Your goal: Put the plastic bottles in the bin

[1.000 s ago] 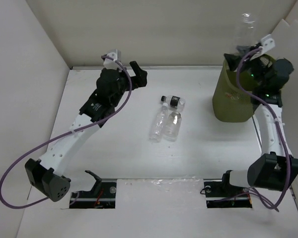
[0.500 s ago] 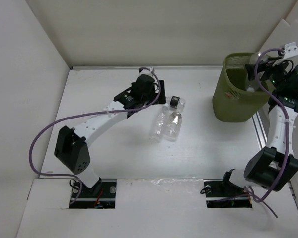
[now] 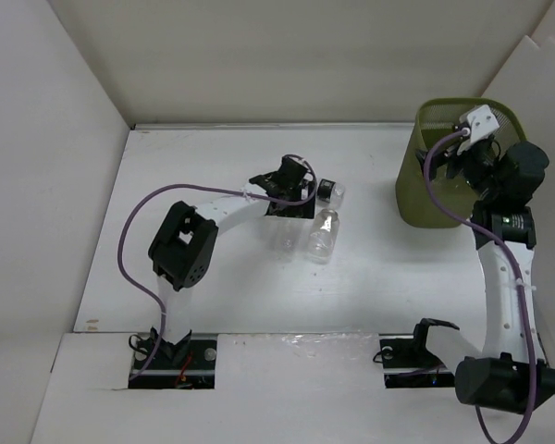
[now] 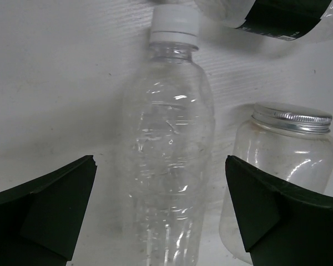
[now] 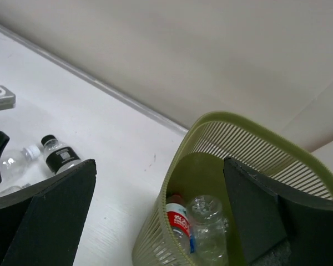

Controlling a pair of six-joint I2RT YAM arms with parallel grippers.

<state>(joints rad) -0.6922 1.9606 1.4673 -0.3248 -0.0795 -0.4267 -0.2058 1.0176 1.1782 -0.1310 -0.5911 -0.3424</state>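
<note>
The bottle (image 4: 166,155) at centre frame is clear, glossy plastic, faintly scuffed, with a ribbed white plastic cap (image 4: 175,25). The jar (image 4: 283,160) at right is clear and shiny under a ridged silvery metal lid (image 4: 291,117). The surface (image 4: 55,83) is matt white. The bin (image 5: 255,144) is olive plastic with slotted walls.

L wrist view: black-labelled bottle (image 4: 278,15) is cut by top edge, white-capped bottle (image 4: 169,155) loses its base at btm edge, and metal-lidded jar (image 4: 283,152) sits partly behind a finger (image 4: 277,221) of the left gripper (image 4: 161,172). R wrist view — the bin (image 5: 238,130) is cut at btm edge; the bottles inside (image 5: 207,213) show only partly, so their number is unclear.
</note>
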